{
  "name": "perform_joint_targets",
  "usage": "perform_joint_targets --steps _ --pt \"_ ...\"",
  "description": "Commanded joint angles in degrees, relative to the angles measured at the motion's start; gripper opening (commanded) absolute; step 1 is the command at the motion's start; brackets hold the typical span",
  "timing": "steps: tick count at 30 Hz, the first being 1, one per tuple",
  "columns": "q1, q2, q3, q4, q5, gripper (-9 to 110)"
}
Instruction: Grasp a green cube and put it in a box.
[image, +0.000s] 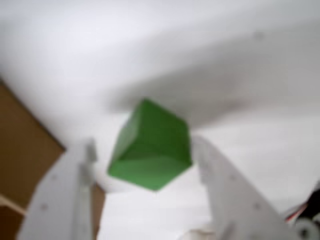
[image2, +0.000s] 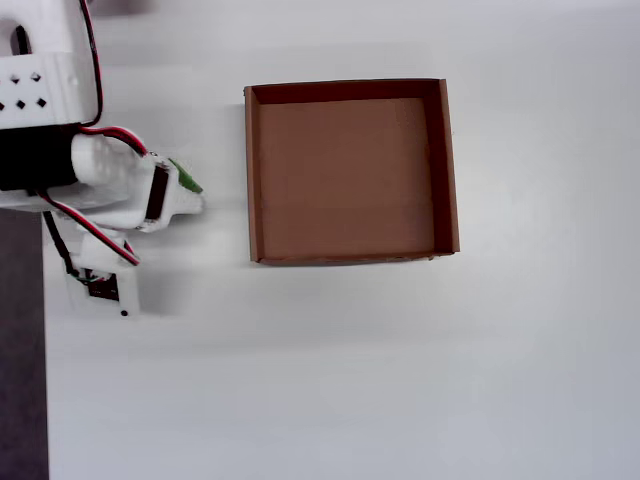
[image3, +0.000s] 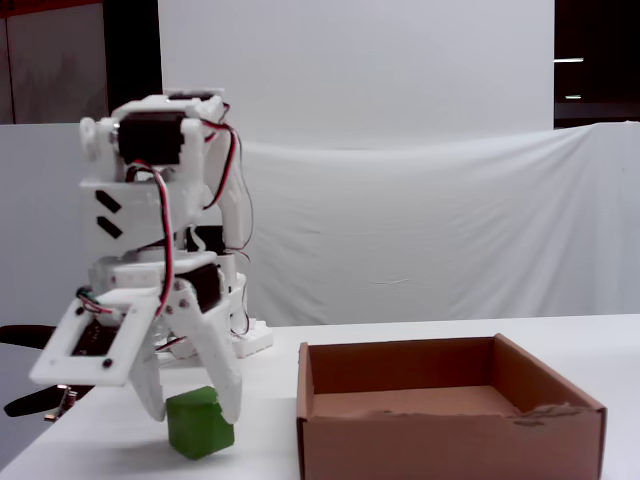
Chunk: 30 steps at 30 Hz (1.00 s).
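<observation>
Gripping the green cube (image3: 200, 422) between my two white fingers, my gripper (image3: 192, 412) is closed onto it, one finger on each side. In the fixed view the cube is tilted and sits low, at or just above the white table (image3: 600, 345); I cannot tell whether it touches. The box (image3: 450, 420) stands to its right there, near but apart. In the overhead view only a green sliver (image2: 186, 177) shows beside my arm, left of the box (image2: 251, 170).
</observation>
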Motion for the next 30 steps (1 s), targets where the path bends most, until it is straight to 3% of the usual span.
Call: perform_joint_targets --steps 1,30 --pt "-0.09 3.78 -0.35 0.26 0.18 27" --pt "-0.88 8.44 6.06 -4.04 0.18 27"
